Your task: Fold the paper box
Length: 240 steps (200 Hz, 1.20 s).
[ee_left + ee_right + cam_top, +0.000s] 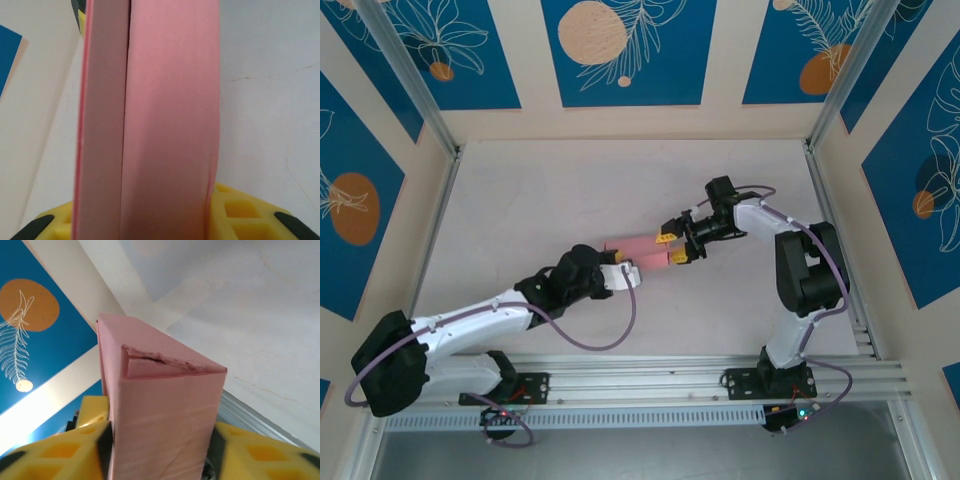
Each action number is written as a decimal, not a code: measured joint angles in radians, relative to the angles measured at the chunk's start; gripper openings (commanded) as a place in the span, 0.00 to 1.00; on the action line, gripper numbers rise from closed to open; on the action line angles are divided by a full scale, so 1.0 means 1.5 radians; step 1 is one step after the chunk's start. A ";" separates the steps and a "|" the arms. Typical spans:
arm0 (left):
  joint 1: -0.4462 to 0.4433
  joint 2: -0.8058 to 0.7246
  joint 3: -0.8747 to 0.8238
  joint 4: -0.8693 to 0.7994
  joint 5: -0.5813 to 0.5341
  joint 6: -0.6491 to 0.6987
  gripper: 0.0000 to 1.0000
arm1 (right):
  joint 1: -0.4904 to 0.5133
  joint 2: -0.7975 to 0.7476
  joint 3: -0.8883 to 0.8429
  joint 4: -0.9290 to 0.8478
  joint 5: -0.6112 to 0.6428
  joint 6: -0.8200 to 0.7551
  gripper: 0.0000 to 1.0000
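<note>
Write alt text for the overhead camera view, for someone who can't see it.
A salmon-pink paper box sits mid-table between two robot grippers: the left gripper at its left end, the yellow-tipped right gripper at its right end. Blue wall panels with orange circles surround the pale table.

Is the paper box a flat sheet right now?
No, the box is a folded-up rectangular shape with a flap folded over its end.
</note>
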 measured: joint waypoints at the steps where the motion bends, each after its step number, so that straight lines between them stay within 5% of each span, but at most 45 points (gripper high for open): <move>1: 0.001 0.000 0.001 -0.002 0.001 -0.002 0.29 | 0.000 -0.001 0.000 0.000 0.000 -0.002 0.67; 28: 0.026 -0.004 0.043 -0.062 0.046 -0.034 0.29 | -0.013 -0.027 -0.006 -0.001 0.021 -0.015 0.75; 96: 0.119 0.049 0.181 -0.266 0.204 -0.097 0.23 | -0.095 -0.179 -0.012 -0.004 0.185 -0.060 0.75; 163: 0.163 0.211 0.305 -0.470 0.315 -0.098 0.24 | 0.052 -0.294 -0.002 0.011 0.370 -0.192 0.73; 240: 0.244 0.288 0.331 -0.477 0.409 -0.063 0.27 | 0.094 -0.263 0.003 0.070 0.425 -0.348 0.70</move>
